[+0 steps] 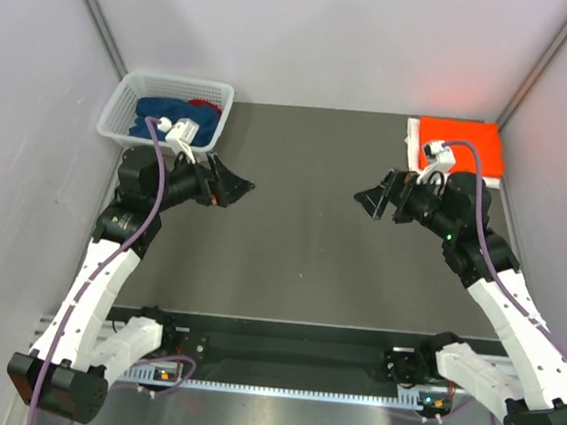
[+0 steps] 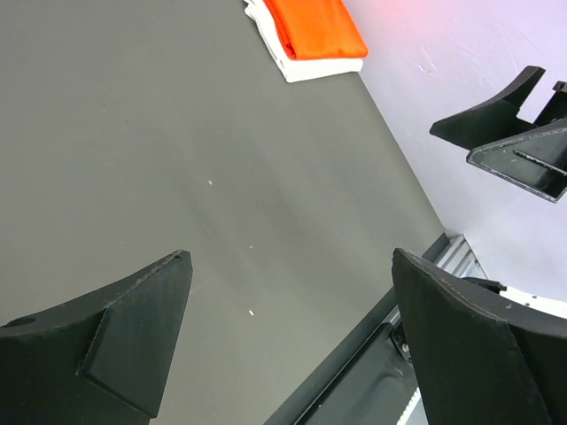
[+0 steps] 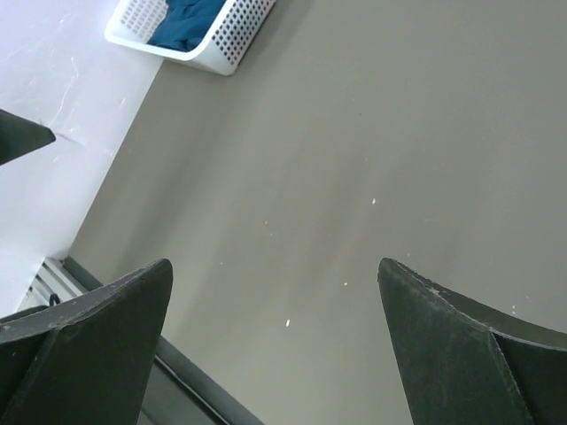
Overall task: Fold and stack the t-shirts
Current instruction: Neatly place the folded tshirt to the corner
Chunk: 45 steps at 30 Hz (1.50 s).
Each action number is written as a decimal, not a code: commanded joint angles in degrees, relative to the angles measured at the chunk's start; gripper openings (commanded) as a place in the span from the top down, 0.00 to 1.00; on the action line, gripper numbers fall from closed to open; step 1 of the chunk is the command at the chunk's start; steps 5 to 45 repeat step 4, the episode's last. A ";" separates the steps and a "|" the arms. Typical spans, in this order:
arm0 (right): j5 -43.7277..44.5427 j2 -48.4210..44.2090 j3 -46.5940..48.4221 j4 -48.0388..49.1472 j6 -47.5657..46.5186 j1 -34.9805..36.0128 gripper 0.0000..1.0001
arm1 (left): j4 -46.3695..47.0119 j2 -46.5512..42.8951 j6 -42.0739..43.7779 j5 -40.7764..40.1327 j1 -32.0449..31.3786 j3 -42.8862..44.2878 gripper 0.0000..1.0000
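A folded orange t-shirt (image 1: 460, 145) lies on a folded white one (image 1: 412, 134) at the table's back right; the stack also shows in the left wrist view (image 2: 314, 27). A white basket (image 1: 121, 122) at the back left holds crumpled blue (image 1: 162, 112) and red (image 1: 207, 102) shirts; it also shows in the right wrist view (image 3: 232, 35). My left gripper (image 1: 238, 185) is open and empty, above the bare mat left of centre. My right gripper (image 1: 368, 201) is open and empty, above the mat right of centre. The two face each other.
The dark grey mat (image 1: 302, 224) covers the table between white side walls. A black rail (image 1: 290, 349) with both arm bases runs along the near edge. The right gripper's fingers (image 2: 509, 133) show in the left wrist view.
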 commanded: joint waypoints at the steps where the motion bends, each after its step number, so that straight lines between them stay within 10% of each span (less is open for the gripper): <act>1: 0.49 -0.79 1.45 1.46 -0.30 0.54 0.01 | 2.72 -0.61 0.14 0.92 0.26 0.79 0.01; 45: 0.85 -1.05 1.36 1.99 0.23 0.54 0.00 | 2.37 -0.70 0.49 0.66 0.26 0.79 0.01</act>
